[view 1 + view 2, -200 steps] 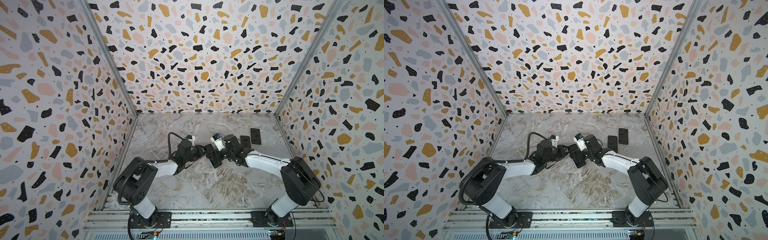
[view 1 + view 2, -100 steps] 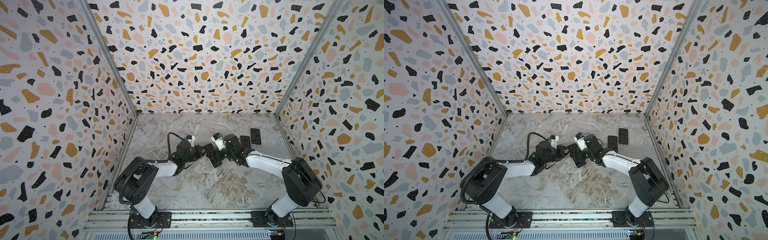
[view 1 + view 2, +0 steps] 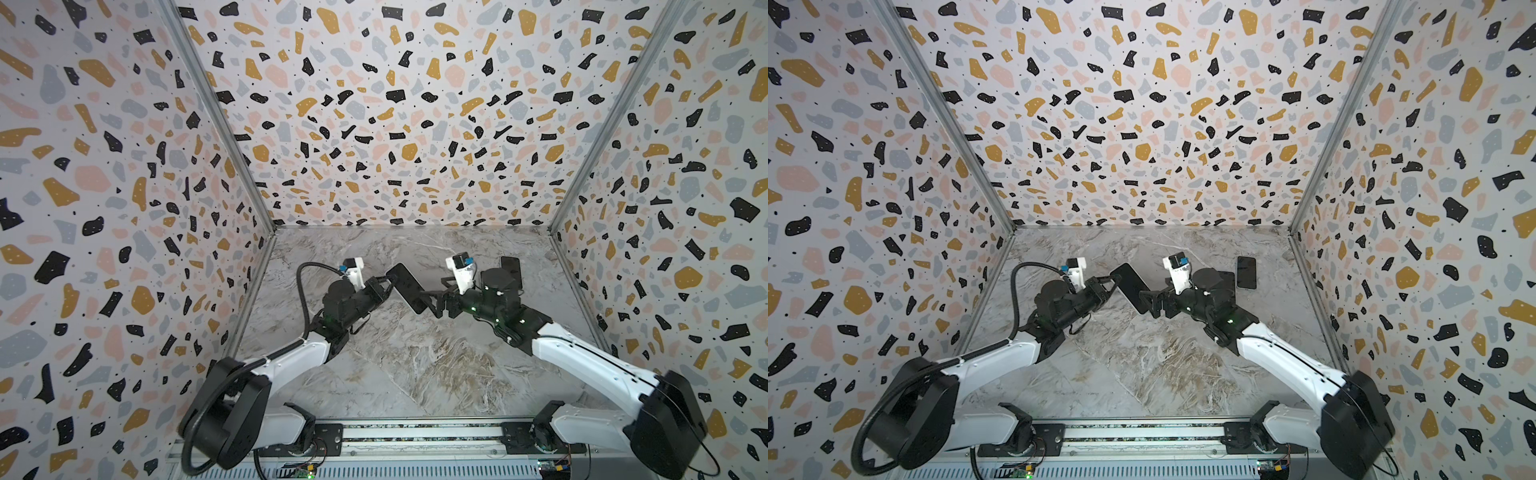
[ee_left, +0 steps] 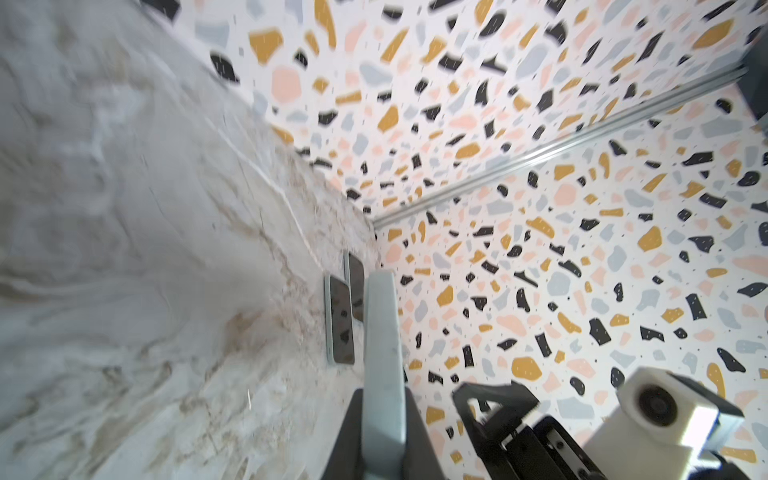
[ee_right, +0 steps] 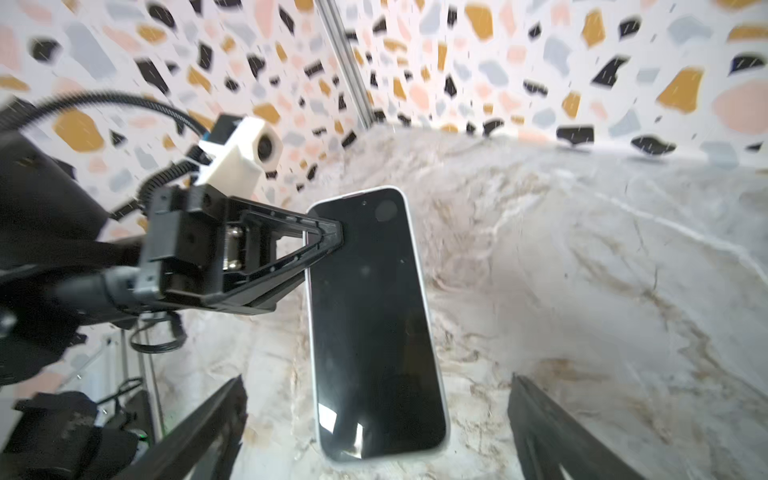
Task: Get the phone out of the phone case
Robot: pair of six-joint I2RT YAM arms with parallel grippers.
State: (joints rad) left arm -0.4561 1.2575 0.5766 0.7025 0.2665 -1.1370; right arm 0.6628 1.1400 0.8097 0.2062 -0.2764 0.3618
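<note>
Two other phones (image 3: 1246,272) behind right arm (image 3: 1287,361); left pincer (image 3: 384,284) clamps phone (image 3: 409,291), right pincer (image 3: 430,302) apart.

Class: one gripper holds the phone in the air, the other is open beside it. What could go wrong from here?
1. The left gripper pinches the phone only at one edge, near one end, so it might pivot or slip and drop.
2. The right gripper stands open around the free end; closing off-centre could twist the phone loose.
3. Two spare phones lie by the right arm, which may nudge them.
</note>
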